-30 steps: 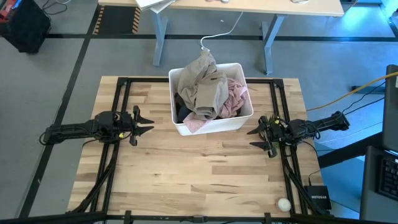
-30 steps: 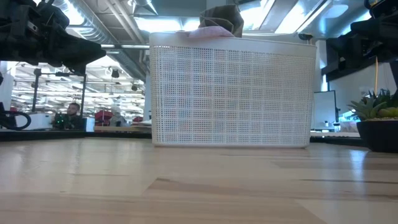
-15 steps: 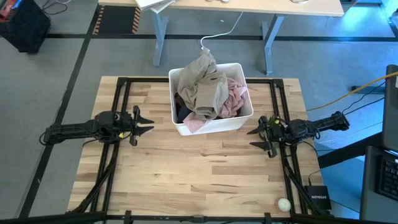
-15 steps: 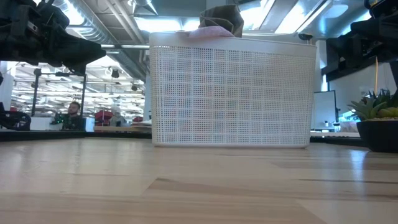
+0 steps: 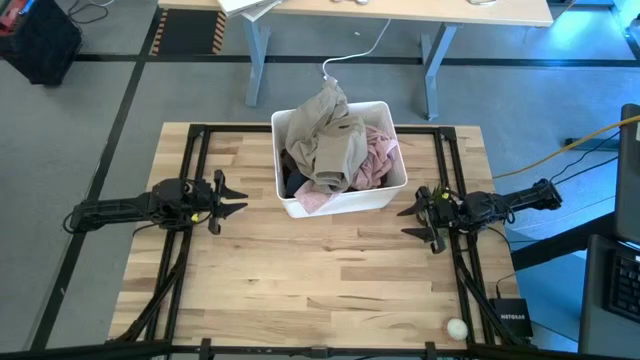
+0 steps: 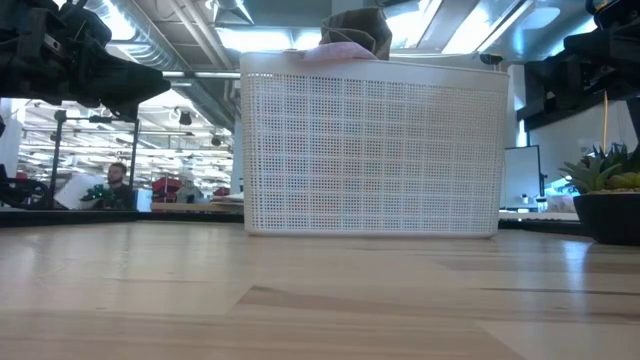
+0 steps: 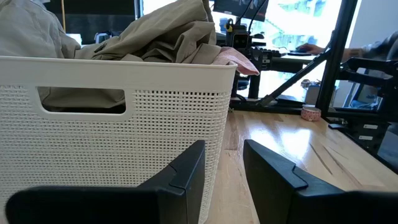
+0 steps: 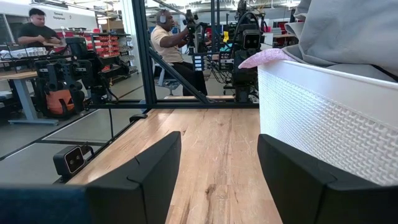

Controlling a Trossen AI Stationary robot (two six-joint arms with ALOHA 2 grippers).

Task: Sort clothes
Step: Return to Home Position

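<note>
The clothes lie heaped in a white perforated plastic bin [image 5: 340, 200] at the table's far middle. A khaki-beige garment [image 5: 330, 135] lies on top and hangs over the bin's far rim. A pale pink one [image 5: 377, 158] sits at the right, with a fold over the near rim [image 5: 313, 201]. A black or dark grey one [image 5: 292, 182] shows at the left. My left gripper [image 5: 240, 196] is open and empty left of the bin. My right gripper [image 5: 408, 222] is open and empty right of the bin's near corner.
A small white ball [image 5: 456, 327] lies at the table's near right corner. Black frame rails [image 5: 190, 160] run along the table's left and right sides. Bare wood [image 5: 320, 280] spreads in front of the bin. People show in the room beyond [image 8: 168, 37].
</note>
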